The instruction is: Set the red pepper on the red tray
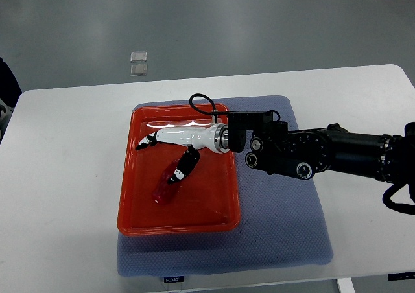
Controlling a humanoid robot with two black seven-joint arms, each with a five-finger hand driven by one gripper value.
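A dark red pepper (163,190) lies inside the red tray (139,210), towards its middle. My right arm reaches in from the right edge, and its white hand (170,157) hovers over the tray. The fingers (146,142) stretch out to the left and the thumb (183,166) points down onto the pepper's upper end. Whether the thumb touches the pepper I cannot tell. The hand is spread and grips nothing. My left arm does not show.
The tray sits on a blue-grey mat (279,234) on a white table (65,176). Two small clear squares (138,63) lie on the grey floor beyond the table. A dark shape (6,85) shows at the left edge.
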